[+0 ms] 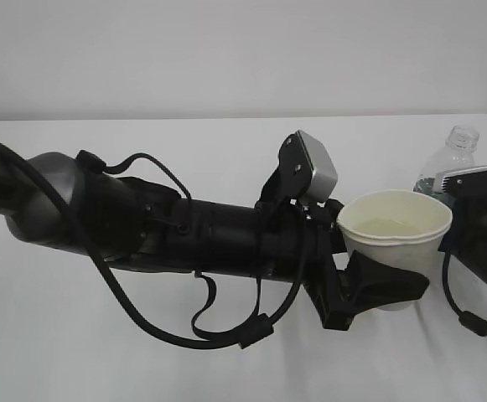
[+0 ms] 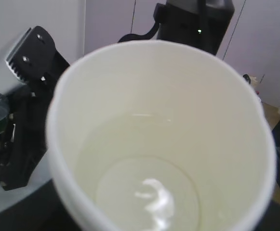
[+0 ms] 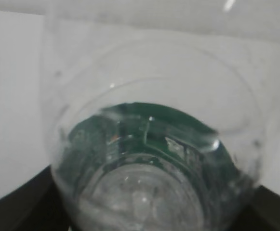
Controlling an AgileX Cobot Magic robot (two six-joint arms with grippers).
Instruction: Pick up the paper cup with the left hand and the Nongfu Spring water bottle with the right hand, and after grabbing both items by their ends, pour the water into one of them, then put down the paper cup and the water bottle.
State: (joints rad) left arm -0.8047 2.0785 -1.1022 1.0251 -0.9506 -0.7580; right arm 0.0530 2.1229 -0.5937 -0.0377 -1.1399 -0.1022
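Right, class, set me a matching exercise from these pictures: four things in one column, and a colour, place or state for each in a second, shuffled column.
Things
1. paper cup
2. Nongfu Spring water bottle
3. silver-grey box
4. water

Descriptions
A. standing upright, capless, at the far right
B. a pale pool at the bottom of the cup
C. white outside, held in black jaws
D. mounted above the left arm's wrist

Pairs: 1-C, 2-A, 3-D, 4-B

Left hand (image 1: 375, 285) stretched level across from left, black fingers (image 1: 394, 283) clamped. Right hand (image 1: 484, 226) at right edge, only partly visible.
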